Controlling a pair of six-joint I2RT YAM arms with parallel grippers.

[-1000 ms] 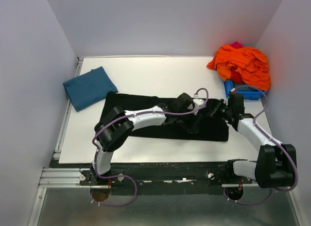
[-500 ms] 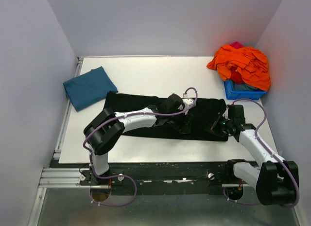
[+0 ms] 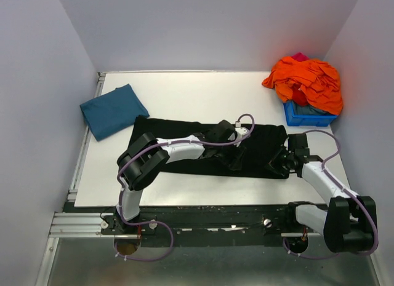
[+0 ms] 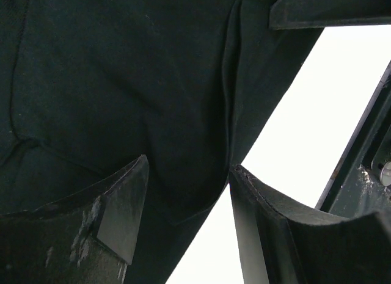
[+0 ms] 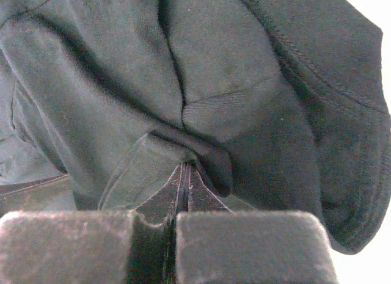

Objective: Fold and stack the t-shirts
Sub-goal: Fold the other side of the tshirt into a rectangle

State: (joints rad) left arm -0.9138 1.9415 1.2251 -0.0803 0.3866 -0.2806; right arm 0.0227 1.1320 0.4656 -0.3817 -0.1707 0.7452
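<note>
The black t-shirt lies as a long folded strip across the middle of the white table; no floral print shows. The teal-blue t-shirt lies folded at the far left. My left gripper is low over the strip's near edge right of centre. In the left wrist view it is open, with the black cloth edge between the jaws. My right gripper is at the strip's near right end. In the right wrist view it is shut, pinching a fold of black cloth.
A blue plastic bin stands at the far right under a heap of orange cloth. Grey walls close in the table on the left, back and right. A dark metal rail runs along the near edge.
My right gripper has come down from the strip's far right part to its near right end and pinches cloth. My left gripper shifted left, then back right a little.
</note>
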